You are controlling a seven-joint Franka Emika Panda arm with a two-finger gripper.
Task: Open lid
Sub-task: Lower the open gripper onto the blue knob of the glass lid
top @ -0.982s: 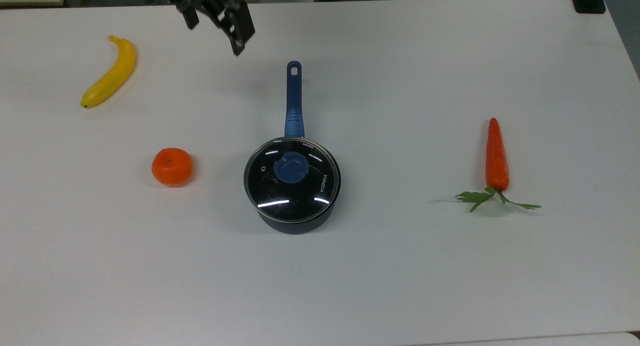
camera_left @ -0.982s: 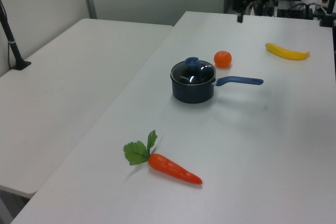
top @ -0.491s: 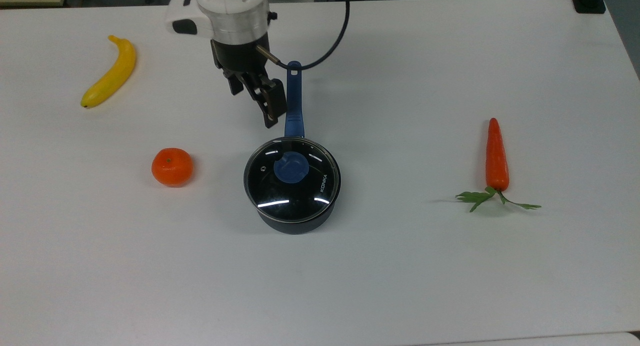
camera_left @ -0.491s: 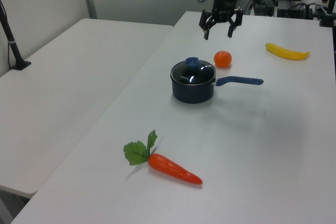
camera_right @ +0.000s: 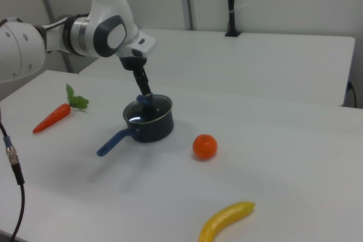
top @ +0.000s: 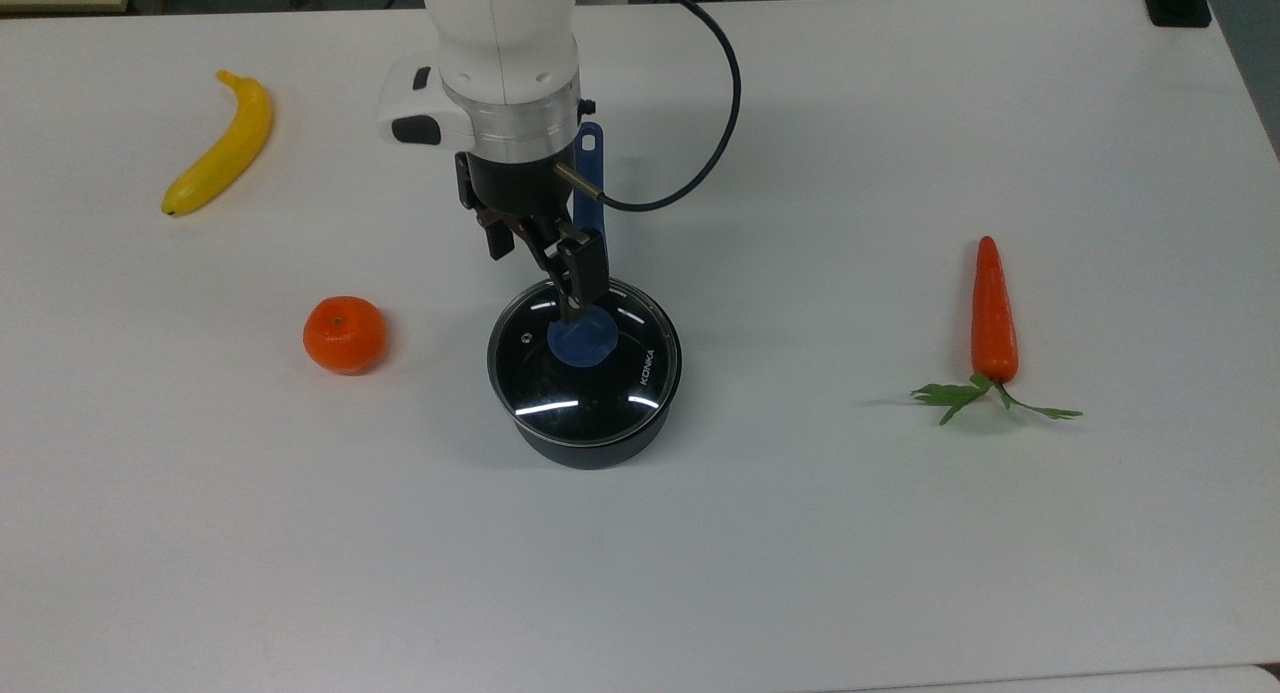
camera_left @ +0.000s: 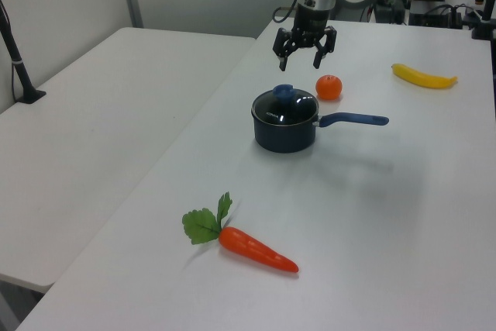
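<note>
- Setting: a white table [top: 900, 573] with a second white table beside it and pale partition walls behind, as the left view and the right view show.
- Saucepan [top: 590, 443]: dark, mid-table, its blue handle [camera_left: 353, 119] pointing to the top view's upper edge; unmoved since the earlier frames.
- Lid [top: 560, 383]: clear glass with a metal rim, seated flat and closed on the saucepan, exactly where it sat half a second ago. Its blue knob [top: 585, 341] is at the centre, with the "KONKA" print toward the top view's right.
- My gripper [camera_left: 304, 50]: one second ago it was at the far table edge; half a second ago it was beside the handle. Now it has come over the lid, above the knob. In the left view a gap separates it from the knob.
- My fingers [camera_left: 318, 56]: spread apart, holding nothing, pointing downward.
- My arm [top: 505, 63]: now covers the lower part of the handle in the top view.
- Orange [top: 344, 334]: on the top view's left of the saucepan, apart from it, unchanged.
- Banana [top: 222, 156]: at the top view's upper left, unchanged.
- Carrot [top: 993, 313]: with green leaves, well apart at the top view's right, unchanged.
</note>
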